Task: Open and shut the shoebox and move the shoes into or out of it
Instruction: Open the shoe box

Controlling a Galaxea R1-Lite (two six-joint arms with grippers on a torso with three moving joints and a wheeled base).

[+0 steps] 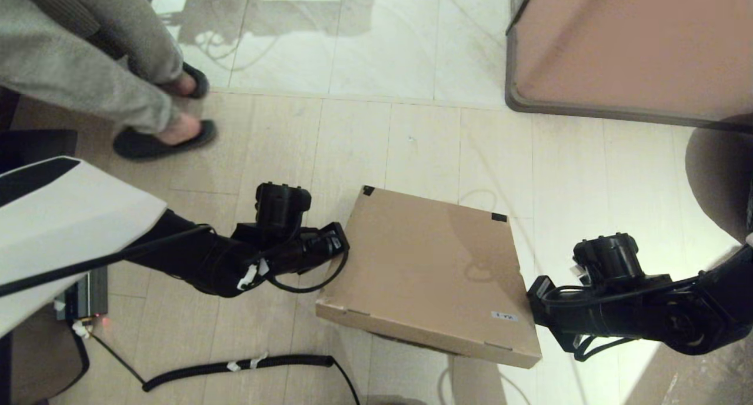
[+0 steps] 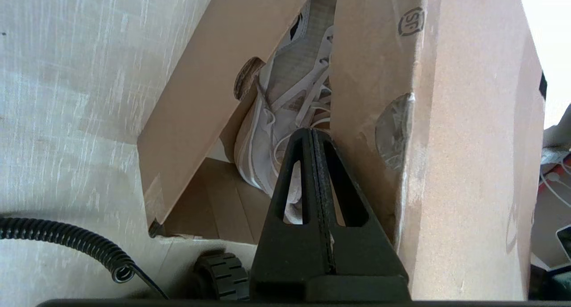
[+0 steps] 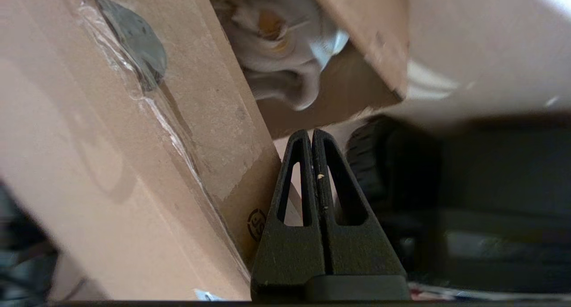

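Before you, the tiled floor (image 1: 412, 146) carries everything, with the pinkish-brown furniture panel (image 1: 629, 46) at the far right and a person's legs in grey trousers (image 1: 88, 57) and dark slippers (image 1: 162, 140) at the far left. The shoebox (image 1: 429, 269) sits at centre between your two arms, its brown lid tilted up off the base, black tape bits at its two far corners and a small white label (image 1: 505, 316) near the front right corner.

Your left gripper (image 2: 312, 135) is pressed in at the box's left side, fingers pinching the lid's hanging side flap. Through the gap, your left wrist view shows the shoes (image 2: 285, 119), white with white laces, lying inside the base.

Your right gripper (image 3: 312, 135) mirrors it at the box's right side, fingers also closed together on the lid's edge; something white shows blurred inside the opening.

A coiled black cable (image 1: 235, 367) lies on the floor near the front left.
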